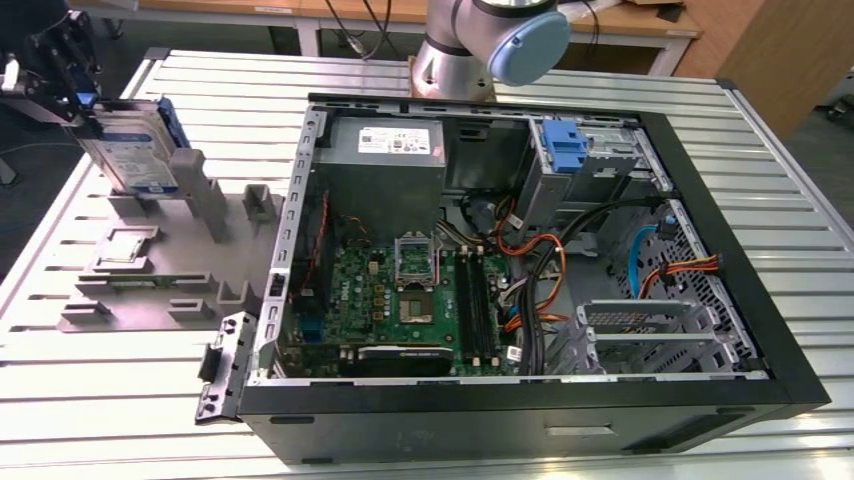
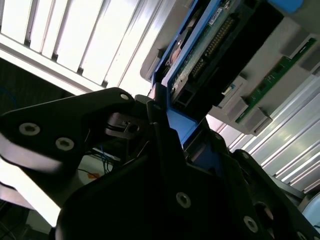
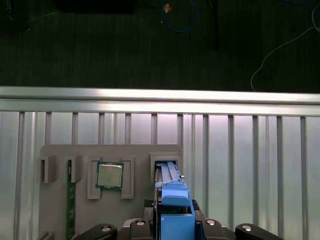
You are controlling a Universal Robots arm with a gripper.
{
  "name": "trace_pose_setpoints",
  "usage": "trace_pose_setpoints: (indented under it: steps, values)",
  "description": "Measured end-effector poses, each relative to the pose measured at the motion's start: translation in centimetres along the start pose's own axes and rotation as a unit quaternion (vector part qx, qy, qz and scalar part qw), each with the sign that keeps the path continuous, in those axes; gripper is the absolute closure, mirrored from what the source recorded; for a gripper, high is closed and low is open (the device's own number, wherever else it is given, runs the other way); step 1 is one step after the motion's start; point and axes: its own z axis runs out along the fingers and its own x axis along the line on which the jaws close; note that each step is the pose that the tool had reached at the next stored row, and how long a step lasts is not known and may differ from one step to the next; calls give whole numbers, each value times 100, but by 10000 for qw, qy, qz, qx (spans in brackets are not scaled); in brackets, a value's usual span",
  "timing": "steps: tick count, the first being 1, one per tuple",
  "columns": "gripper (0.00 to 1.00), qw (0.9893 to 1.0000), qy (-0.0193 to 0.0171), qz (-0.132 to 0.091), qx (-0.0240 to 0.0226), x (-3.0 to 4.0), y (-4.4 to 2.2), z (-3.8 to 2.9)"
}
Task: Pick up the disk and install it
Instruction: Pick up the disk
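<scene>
The disk (image 1: 138, 152), a silver-grey drive with a white-and-blue label in a blue carrier, stands upright at the exterior view's far left. My gripper (image 1: 96, 120) is shut on its upper end. Its lower end is level with the tall posts of the grey fixture (image 1: 160, 275); I cannot tell whether it is clear of the slot. In the first wrist view the blue carrier edge (image 3: 173, 212) runs between my gripper (image 3: 172, 227) fingers, over the fixture slot (image 3: 167, 170). The second wrist view has the disk's underside (image 2: 210, 45) with its connectors.
An open computer case (image 1: 534, 415) fills the table's middle, with motherboard (image 1: 400, 290), cables and a blue bracket (image 1: 567, 150) in the far bay. The fixture also holds a processor chip (image 3: 109, 175) and a green memory stick (image 3: 70, 200). The table edge (image 3: 160, 95) lies beyond the fixture.
</scene>
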Motion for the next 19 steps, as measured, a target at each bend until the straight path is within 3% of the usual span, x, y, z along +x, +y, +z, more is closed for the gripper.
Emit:
trace_pose_setpoints:
  steps: [12,19]
  values:
    - [64,10000,0,0,0,-10,6,-184]
    - [64,10000,-1,0,0,-11,6,-187]
